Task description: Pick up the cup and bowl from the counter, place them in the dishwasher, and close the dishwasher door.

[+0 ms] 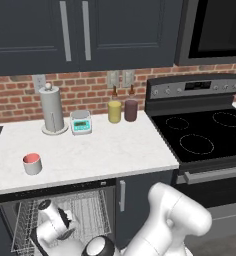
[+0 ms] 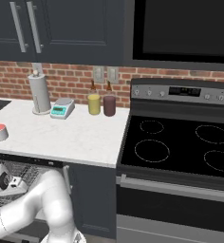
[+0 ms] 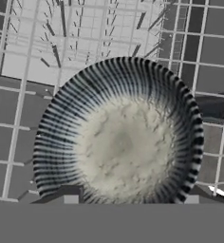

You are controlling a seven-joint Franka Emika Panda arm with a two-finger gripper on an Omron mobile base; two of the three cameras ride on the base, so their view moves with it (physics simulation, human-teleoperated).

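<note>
The gripper (image 3: 128, 201) hangs over the rack (image 3: 28, 95) in the dishwasher (image 1: 60, 215), jaws parted astride the bowl (image 3: 118, 135) lying on the wires, seemingly released. The cup (image 1: 32, 163) stands on the counter (image 1: 105, 150) at 12 o'clock beyond it.

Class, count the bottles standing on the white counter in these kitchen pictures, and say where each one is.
2. The yellow bottle and the maroon bottle stand side by side at the brick wall, the maroon one nearer the stove.
</note>
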